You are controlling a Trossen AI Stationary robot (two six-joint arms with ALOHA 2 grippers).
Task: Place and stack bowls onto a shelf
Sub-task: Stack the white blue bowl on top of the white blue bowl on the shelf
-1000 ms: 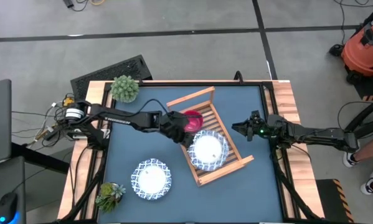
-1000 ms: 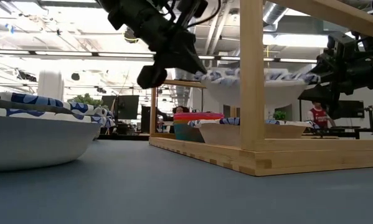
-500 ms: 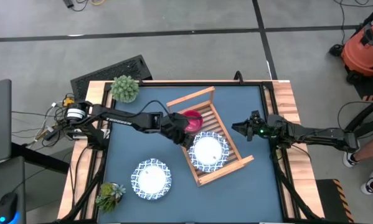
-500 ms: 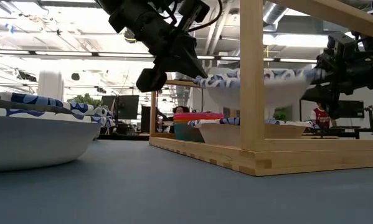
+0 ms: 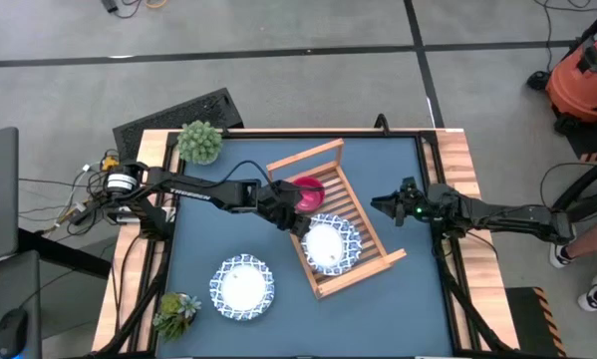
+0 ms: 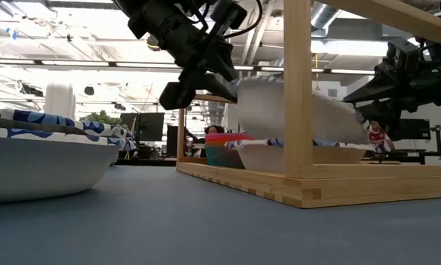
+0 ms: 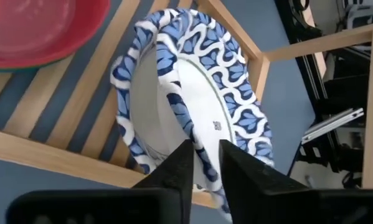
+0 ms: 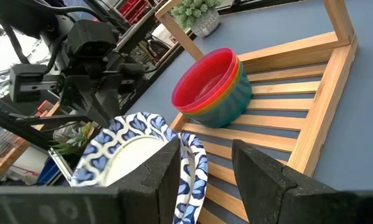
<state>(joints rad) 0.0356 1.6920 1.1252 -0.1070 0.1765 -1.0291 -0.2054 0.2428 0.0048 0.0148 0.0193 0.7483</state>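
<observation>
1. Left tool [image 5: 296, 221] at the near edge of the tilted white dish [image 5: 330, 245]; fingers [image 7: 177, 171] straddle its patterned rim, grip apparently loosening, cannot tell if clamped.
2. Dish leans over a second dish on the shelf [image 5: 363, 204], beside the stacked bowls [image 5: 306, 192].
3. Right tool [image 5: 383, 206] waits beyond the shelf, fingers apart.

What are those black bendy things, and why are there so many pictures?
They are two robot arms with pincers called grippers. One camera looks down from above, one sits low on the table, and one rides on each wrist. On the table are a wooden shelf, two plants and a blue-and-white dish. Stacked bowls sit on the shelf, red on top. The left gripper is at the rim of a tilted dish over the shelf; I cannot tell whether it grips it. The right gripper waits beside the shelf, open and empty.
</observation>
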